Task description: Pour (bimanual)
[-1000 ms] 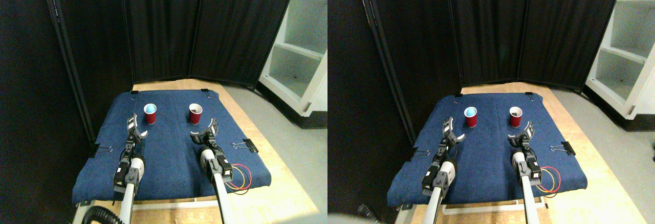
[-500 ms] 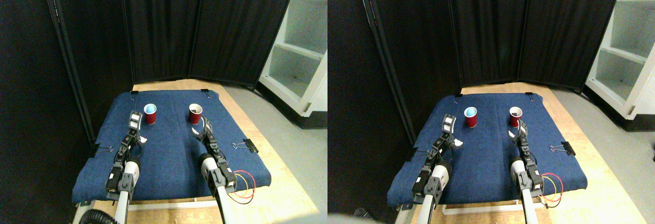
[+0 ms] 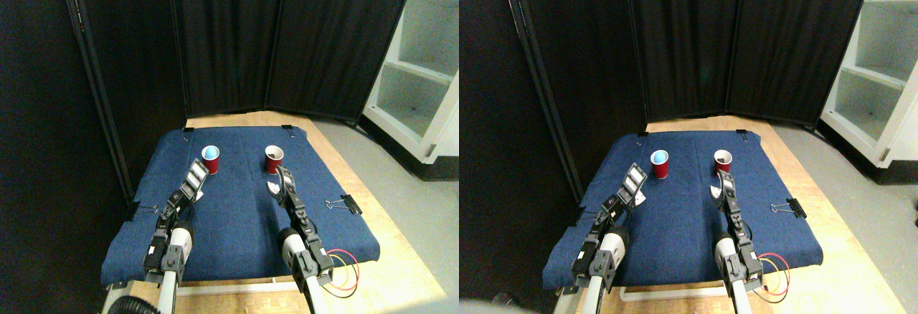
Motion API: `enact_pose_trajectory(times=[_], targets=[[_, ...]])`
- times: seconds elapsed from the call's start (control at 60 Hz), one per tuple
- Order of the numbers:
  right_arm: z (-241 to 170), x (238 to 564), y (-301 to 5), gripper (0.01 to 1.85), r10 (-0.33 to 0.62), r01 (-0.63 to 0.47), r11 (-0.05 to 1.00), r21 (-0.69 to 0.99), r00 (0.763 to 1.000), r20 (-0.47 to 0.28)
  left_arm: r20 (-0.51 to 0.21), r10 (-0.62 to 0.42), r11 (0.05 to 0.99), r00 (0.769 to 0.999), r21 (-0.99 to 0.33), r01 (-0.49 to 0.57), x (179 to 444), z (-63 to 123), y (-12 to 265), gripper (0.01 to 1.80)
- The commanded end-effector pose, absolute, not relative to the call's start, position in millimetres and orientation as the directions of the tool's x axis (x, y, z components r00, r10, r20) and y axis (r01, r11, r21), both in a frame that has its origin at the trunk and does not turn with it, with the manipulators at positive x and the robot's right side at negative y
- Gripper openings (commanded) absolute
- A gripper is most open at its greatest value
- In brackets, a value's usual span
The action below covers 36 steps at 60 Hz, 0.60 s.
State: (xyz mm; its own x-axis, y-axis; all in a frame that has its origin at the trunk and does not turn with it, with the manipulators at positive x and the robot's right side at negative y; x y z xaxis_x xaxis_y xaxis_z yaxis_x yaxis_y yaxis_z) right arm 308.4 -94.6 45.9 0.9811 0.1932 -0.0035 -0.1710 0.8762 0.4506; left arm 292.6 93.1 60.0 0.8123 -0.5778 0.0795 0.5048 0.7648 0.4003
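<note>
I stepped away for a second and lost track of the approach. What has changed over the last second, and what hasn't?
Both manipulators stayed about as far forward: the left gripper now sits just short and left of the cup with blue inside, the right gripper just below the dark-filled cup. Both wrists rotated. Neither cup has been taken hold of; both cups, the blue cloth and its binder clips stayed put.

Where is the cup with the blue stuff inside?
The cup with blue inside stands on the blue cloth, far left, just beyond the left gripper.

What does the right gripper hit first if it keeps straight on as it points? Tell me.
Most likely the right red cup: the right gripper sits just short of it, aimed up the blue cloth toward it. Depth is unclear, so it could pass slightly beside it.
</note>
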Motion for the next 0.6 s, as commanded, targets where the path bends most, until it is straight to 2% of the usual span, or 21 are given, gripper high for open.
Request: enact_pose_trajectory(times=[0.017, 0.133, 0.283, 0.317, 0.367, 0.383, 0.417, 0.467, 0.55, 0.6], targets=[[57.7, 308.3, -93.4, 0.33, 0.214, -0.223, 0.87, 0.44, 0.974, 0.072, 0.125, -0.594, 0.757, 0.795, 0.422, 0.499, 291.9, 66.3, 90.2, 0.8], [57.3, 307.0, -94.2, 0.33, 0.224, -0.234, 0.883, 0.408, 0.972, 0.073, 0.151, -0.627, 0.737, 0.764, 0.432, 0.52, 290.8, 66.6, 88.8, 0.68], [55.9, 306.8, -95.2, 0.33, 0.217, -0.22, 0.884, 0.412, 0.975, 0.054, 0.141, -0.605, 0.757, 0.784, 0.41, 0.51, 289.9, 65.8, 86.4, 0.68], [55.7, 306.7, -95.5, 0.33, 0.207, -0.209, 0.886, 0.413, 0.977, 0.05, 0.138, -0.586, 0.769, 0.799, 0.405, 0.494, 289.4, 65.5, 85.7, 0.72], [55.5, 306.9, -96.0, 0.33, 0.211, -0.214, 0.885, 0.413, 0.976, 0.054, 0.133, -0.579, 0.774, 0.804, 0.401, 0.491, 289.1, 65.4, 85.4, 0.78], [55.4, 306.9, -96.2, 0.33, 0.211, -0.216, 0.884, 0.414, 0.976, 0.058, 0.129, -0.567, 0.78, 0.814, 0.404, 0.479, 289.3, 64.8, 85.3, 0.89], [55.4, 306.8, -96.3, 0.33, 0.212, -0.217, 0.884, 0.414, 0.976, 0.059, 0.128, -0.564, 0.781, 0.816, 0.405, 0.476, 289.3, 64.6, 85.3, 0.92], [55.5, 306.2, -96.6, 0.33, 0.217, -0.224, 0.887, 0.403, 0.974, 0.065, 0.123, -0.557, 0.785, 0.822, 0.403, 0.471, 290.1, 63.4, 85.2, 1.08], [55.0, 306.0, -97.1, 0.33, 0.214, -0.223, 0.888, 0.403, 0.974, 0.067, 0.13, -0.565, 0.785, 0.815, 0.391, 0.481, 292.8, 61.2, 86.1, 1.16], [54.7, 305.6, -97.6, 0.33, 0.212, -0.221, 0.889, 0.4, 0.975, 0.067, 0.151, -0.59, 0.776, 0.793, 0.378, 0.505, 296.6, 58.2, 87.1, 1.11]])
